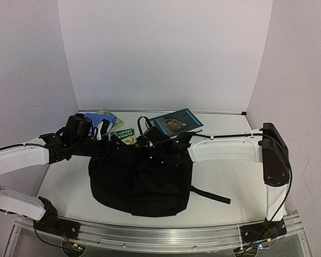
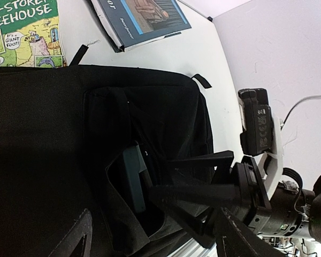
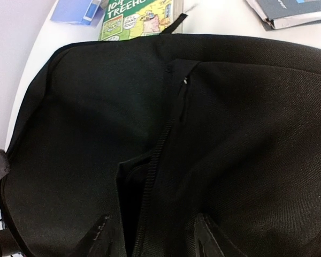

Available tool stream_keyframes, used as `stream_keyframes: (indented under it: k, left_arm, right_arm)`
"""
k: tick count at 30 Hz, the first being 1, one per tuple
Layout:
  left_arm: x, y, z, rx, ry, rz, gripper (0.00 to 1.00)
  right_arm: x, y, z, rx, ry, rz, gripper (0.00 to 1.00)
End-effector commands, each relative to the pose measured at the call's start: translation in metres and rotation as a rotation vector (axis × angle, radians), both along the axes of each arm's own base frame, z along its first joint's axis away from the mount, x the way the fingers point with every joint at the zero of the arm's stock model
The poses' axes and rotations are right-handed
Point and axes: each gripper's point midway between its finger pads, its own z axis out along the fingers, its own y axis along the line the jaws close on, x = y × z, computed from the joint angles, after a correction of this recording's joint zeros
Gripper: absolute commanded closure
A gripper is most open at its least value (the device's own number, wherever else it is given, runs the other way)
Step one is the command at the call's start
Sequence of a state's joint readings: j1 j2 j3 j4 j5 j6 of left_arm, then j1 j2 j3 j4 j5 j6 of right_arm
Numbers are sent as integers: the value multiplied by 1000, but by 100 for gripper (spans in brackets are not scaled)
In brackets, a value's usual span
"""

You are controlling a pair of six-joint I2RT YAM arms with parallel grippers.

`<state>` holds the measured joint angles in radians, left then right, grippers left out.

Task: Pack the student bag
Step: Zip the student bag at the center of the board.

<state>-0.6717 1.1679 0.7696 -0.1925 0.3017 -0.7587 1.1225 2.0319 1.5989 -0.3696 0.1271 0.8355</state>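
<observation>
**Student bag (image 1: 142,182) at lower centre, both grippers released**

Overhead, the arms hide its opening. Only the left wrist view shows a teal item (image 2: 134,179) inside. Left gripper (image 2: 152,235) and right gripper (image 3: 152,227) stand spread, holding nothing.

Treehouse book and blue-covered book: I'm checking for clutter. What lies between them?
Only bare table and a black strap tab from the student bag, per the left wrist view.
</observation>
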Motion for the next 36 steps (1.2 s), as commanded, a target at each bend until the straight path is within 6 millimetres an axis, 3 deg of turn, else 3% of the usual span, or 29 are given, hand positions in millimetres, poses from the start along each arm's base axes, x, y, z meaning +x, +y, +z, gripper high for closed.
stream_keyframes:
  k: [1,5,9,13,17,24,28,36]
  left_arm:
    - [2,4,7,-17,-14,14,20]
    - [3,7,11,-25,-16,24,17]
    - [4,9,13,-24,-13,32,14]
    - [7,9,14,-16,-8,35,12]
    - [9,7,7,-2,15,41,11]
    - [11,6,5,-20,32,58,11]
    - [9,7,0,-21,48,60,10]
    - [6,9,-2,-21,59,64,10]
  right_arm:
    - [-6,-9,67,91,-87,35,37]
    - [-2,-32,106,135,-151,-10,23]
    - [15,-49,114,158,-142,-37,21]
    - [38,-54,106,166,-119,-29,23]
    - [55,-40,100,169,-117,22,30]
    - [63,-10,59,134,-59,97,42]
    - [68,-6,38,103,-43,91,46]
    - [79,4,16,71,-41,86,56]
